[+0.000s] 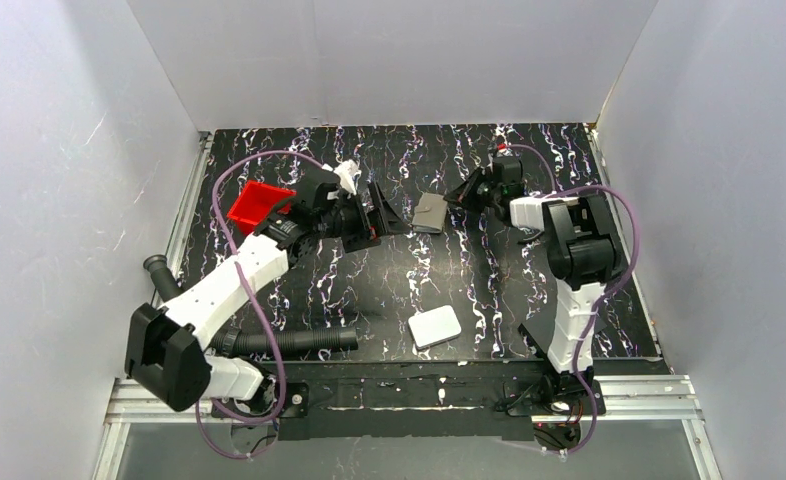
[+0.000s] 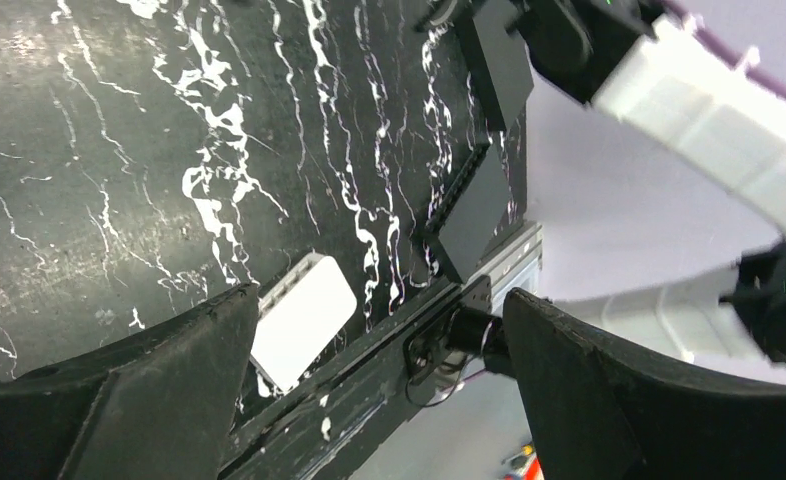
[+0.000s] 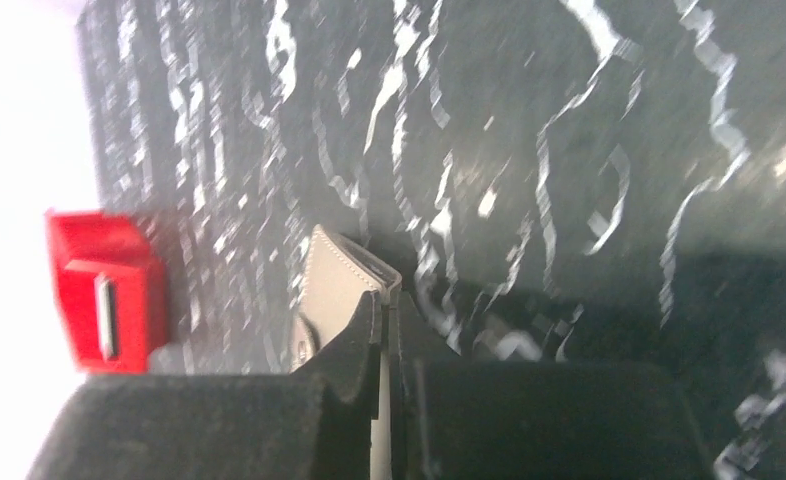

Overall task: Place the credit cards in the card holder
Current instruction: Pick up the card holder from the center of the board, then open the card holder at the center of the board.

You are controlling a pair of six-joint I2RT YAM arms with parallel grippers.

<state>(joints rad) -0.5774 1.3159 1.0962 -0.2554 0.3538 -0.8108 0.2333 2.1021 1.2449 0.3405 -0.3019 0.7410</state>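
The card holder (image 1: 429,212) is a small grey-brown pouch at the middle back of the table, and it looks raised on its right side. My right gripper (image 1: 453,199) reaches in from the right and is shut on that edge. In the right wrist view both fingers pinch the stitched edge of the card holder (image 3: 334,285), with the right gripper (image 3: 387,310) tight around it. My left gripper (image 1: 387,213) hangs open just left of the holder and holds nothing. Its fingers stand wide apart in the left wrist view, where the left gripper (image 2: 379,335) frames the table's near edge. The credit cards are out of view.
A red tray (image 1: 259,203) (image 3: 104,290) sits at the back left behind the left wrist. A thick white rounded slab (image 1: 435,326) (image 2: 301,322) lies near the front edge. The right arm (image 2: 689,100) crosses the left wrist view's upper right. White walls enclose the table.
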